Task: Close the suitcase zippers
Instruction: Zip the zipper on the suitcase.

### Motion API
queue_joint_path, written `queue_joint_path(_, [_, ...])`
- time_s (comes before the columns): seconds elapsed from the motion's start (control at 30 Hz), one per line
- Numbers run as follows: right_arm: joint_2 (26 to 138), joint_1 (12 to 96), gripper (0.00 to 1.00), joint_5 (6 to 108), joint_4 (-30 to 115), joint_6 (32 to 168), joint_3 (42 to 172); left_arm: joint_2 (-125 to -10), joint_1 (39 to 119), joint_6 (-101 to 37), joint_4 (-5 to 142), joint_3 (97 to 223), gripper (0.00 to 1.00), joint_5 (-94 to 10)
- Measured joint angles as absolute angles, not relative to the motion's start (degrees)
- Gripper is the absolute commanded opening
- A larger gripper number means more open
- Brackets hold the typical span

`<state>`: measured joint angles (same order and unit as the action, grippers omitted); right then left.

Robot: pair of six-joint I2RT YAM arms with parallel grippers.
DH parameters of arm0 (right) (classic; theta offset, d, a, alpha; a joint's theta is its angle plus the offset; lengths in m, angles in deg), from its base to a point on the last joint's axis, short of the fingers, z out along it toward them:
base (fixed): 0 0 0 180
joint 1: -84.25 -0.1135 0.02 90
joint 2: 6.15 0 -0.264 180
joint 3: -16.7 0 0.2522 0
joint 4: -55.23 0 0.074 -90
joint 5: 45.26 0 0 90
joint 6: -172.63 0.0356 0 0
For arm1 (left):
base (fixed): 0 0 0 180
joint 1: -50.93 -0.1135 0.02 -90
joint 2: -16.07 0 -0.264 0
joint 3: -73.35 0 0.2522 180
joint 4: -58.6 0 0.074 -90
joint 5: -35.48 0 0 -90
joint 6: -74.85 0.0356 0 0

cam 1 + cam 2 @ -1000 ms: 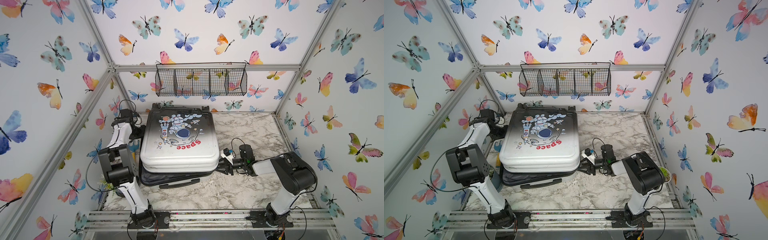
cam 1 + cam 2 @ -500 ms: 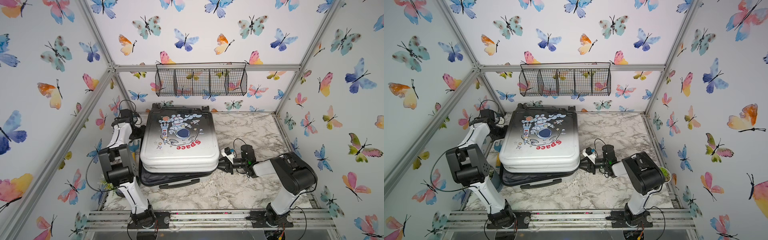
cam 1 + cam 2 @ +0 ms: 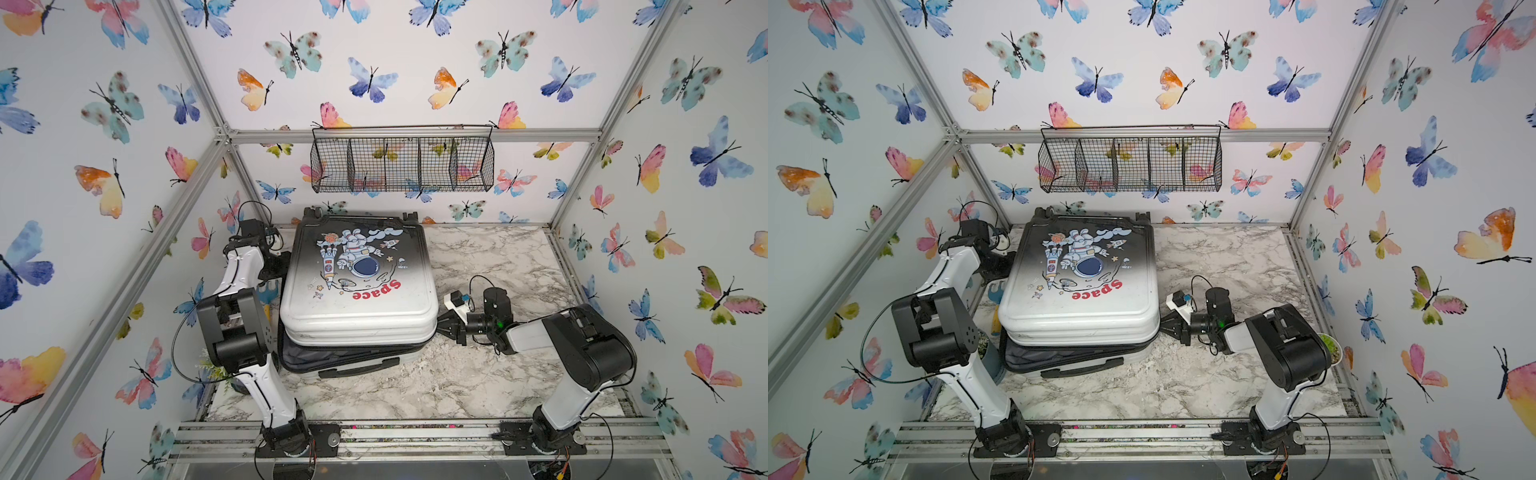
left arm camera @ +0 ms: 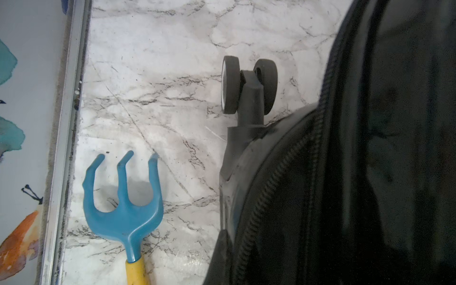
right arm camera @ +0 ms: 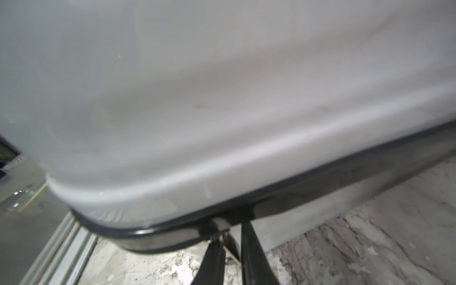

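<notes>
The suitcase (image 3: 357,291) (image 3: 1079,286) lies flat on the marble table, astronaut print up. Its lid gapes at the near edge over grey lining (image 3: 332,353). My right gripper (image 3: 440,326) (image 3: 1163,328) reaches low to the case's near right corner. In the right wrist view its fingers (image 5: 212,261) stand narrow around a small metal zipper pull (image 5: 222,234) hanging from the black zipper track (image 5: 296,182). My left gripper (image 3: 276,266) (image 3: 1000,266) presses against the case's far left side, near a wheel (image 4: 246,86). The left wrist view shows the zipper teeth (image 4: 269,187) close up. The left fingers themselves are hidden.
A blue hand rake (image 4: 123,204) with a yellow handle lies between the case and the left wall rail (image 4: 61,148). A wire basket (image 3: 401,160) hangs on the back wall. A small plant pot (image 3: 1329,345) stands behind the right arm. Another pot (image 3: 232,374) sits by the left arm.
My right gripper has risen slightly at the suitcase's corner, and its jaws have narrowed around the zipper pull. The left arm and the suitcase have stayed put.
</notes>
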<state>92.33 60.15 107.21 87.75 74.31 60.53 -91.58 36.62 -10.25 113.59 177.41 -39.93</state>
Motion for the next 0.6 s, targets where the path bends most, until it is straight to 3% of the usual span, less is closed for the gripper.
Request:
queue_joint_path(0.07, [91.04, 60.08, 0.03, 106.23, 85.41, 73.68, 60.57, -91.58, 36.62, -10.27, 113.59, 177.41, 0.00, -39.93])
queue_joint_path(0.6, [68.53, 55.45, 0.03, 84.61, 67.62, 71.25, 54.23, -91.37, 37.23, -17.11, 115.38, 176.53, 0.00, -43.47])
